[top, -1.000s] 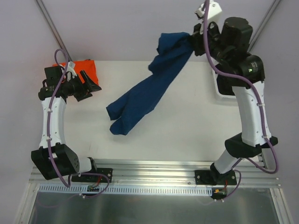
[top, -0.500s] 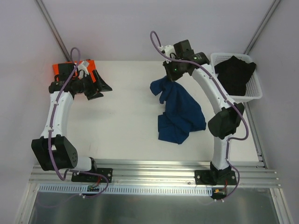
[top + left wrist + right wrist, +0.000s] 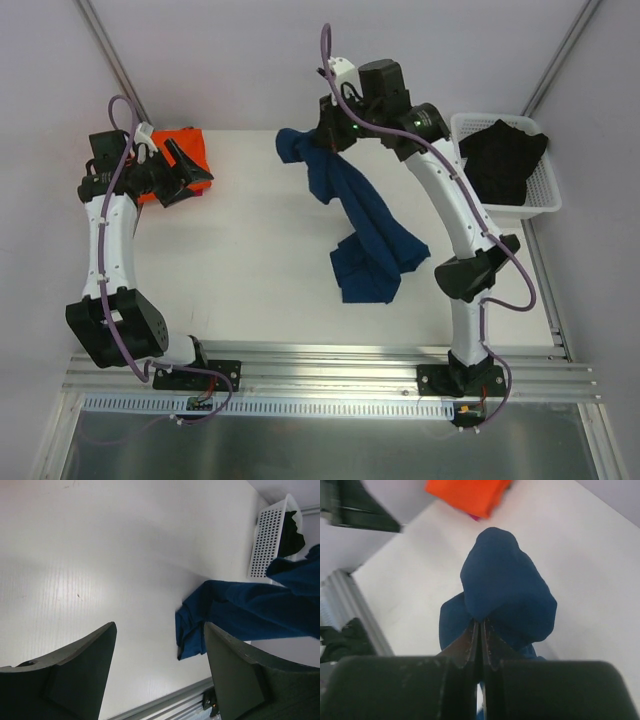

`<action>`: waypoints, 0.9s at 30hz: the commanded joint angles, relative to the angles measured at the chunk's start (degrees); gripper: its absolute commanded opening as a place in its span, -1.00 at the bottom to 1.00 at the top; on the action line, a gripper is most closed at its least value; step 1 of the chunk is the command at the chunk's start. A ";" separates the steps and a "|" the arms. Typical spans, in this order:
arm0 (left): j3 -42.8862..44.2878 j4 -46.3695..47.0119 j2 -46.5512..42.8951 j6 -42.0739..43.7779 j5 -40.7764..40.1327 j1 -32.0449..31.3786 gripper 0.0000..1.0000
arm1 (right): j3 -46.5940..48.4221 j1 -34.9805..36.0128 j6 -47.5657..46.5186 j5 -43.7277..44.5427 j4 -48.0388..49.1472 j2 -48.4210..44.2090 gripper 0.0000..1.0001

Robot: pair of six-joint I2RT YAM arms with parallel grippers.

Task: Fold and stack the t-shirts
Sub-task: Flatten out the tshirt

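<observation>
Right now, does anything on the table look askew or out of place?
The navy t-shirt is the odd one: it hangs twisted and bunched from the shut right gripper, its lower end crumpled on the table. The orange t-shirt lies folded at the far left corner, beside the open left gripper.

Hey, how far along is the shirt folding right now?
Done: the orange shirt looks folded at the far left corner of the table. In hand: the right gripper is pinched shut on the navy shirt, one end lifted, the rest bunched on the table; the left gripper is open and empty. Left: spread and fold the navy one, then stack it on the orange.
</observation>
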 commanded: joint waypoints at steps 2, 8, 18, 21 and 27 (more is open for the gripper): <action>0.48 0.37 -2.75 -0.35 -0.23 0.43 0.43 | 3.93 5.85 6.65 -6.10 6.84 -4.99 -0.99; -0.22 0.45 -3.63 -0.53 -0.31 0.52 0.43 | 4.55 7.70 6.76 -7.68 7.46 -7.28 -0.99; -1.19 0.45 -2.84 -1.32 3.90 0.34 0.43 | -3.45 -3.54 0.61 -2.41 2.73 -4.23 -0.99; -1.89 0.37 -3.19 -1.32 5.92 -0.97 0.40 | -4.68 -6.09 0.42 -0.13 2.01 1.82 -0.99; -4.97 0.45 -5.29 -0.88 5.75 -5.63 0.40 | 2.42 -6.80 -3.53 8.04 2.27 12.75 -0.99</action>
